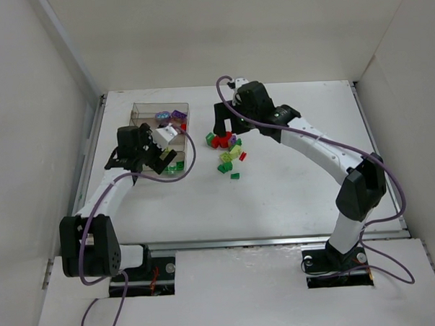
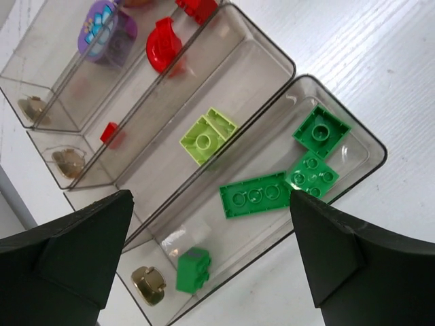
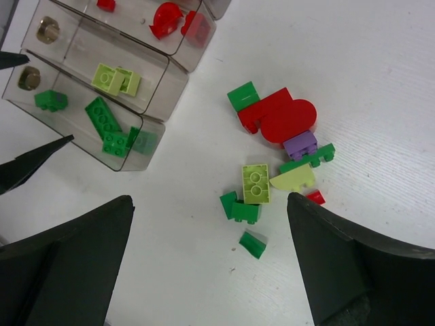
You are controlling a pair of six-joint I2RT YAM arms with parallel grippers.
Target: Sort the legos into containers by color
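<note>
The left gripper is seen with its jaws spread wide and nothing held between them. Directly under the gap lies the outermost compartment of the clear tray. Four dark green legos are lying in it: a long plate just ahead of the jaws, two square pieces beyond it, and a small brick nearer the wrist. In the next compartment outward a lime brick is lying. Past that, red pieces are seen, and a purple piece is seen in the farthest compartment.

The right gripper is likewise opened wide and is empty. Within and just ahead of its gap, loose legos are scattered on the white table. A loose lime brick is touched by a dark green brick, and a small green piece lies apart, closer in. Farther out, a large red piece, a purple brick and a lime wedge are clustered. The tray is set well to one side of these jaws.
</note>
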